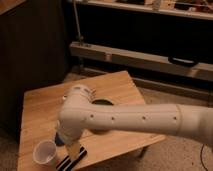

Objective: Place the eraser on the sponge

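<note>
At the near edge of the desk (41, 111), towards its left corner, stands one white cup (44, 152), upright, mouth open to the room. All I can see inside it is its own pale wall and floor.

Just to the right of the cup lies the one eraser (65, 163), a black block with white stripes. It lies flat on the wood right at the near edge, angled so its far end points away to the right. Its near end runs out of sight at the bottom.

The gripper (75, 149) hangs straight down over the far end of the eraser, well above it. From where I stand I cannot tell how far open it is.

A little farther in, a single scrap of dark blue shows between the cup and the arm's wrist. That is the sponge (58, 140), mostly covered by the arm. It sits just beside the eraser and apart from it, so the eraser is on the desk and not on the sponge.

The arm (130, 119) sweeps in from the right edge across the middle of the desk.

Behind it, towards the middle of the desk, a dark curved rim peeks over the arm. It is one bowl (103, 102), and I cannot see what it holds.
</note>
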`<action>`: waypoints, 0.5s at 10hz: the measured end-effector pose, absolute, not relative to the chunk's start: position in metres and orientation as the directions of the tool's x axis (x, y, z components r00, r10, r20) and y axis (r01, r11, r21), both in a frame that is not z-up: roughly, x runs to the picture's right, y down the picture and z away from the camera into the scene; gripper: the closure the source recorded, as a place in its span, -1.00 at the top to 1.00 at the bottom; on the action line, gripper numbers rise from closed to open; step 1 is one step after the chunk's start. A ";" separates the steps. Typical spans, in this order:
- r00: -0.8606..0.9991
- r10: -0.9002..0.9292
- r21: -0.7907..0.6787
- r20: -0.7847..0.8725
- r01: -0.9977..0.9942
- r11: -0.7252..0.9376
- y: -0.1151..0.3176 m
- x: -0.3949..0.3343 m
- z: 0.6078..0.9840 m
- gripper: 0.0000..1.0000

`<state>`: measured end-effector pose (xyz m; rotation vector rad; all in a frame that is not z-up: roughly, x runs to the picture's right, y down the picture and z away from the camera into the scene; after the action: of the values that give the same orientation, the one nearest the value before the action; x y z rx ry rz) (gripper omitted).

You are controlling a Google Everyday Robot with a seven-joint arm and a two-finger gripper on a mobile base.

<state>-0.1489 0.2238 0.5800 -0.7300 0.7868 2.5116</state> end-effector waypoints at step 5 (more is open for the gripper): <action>-0.802 0.170 0.373 -0.572 -0.439 -0.817 0.271 -0.088 0.579 0.60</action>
<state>-0.0880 0.2714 0.5793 -0.7595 0.7186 2.6053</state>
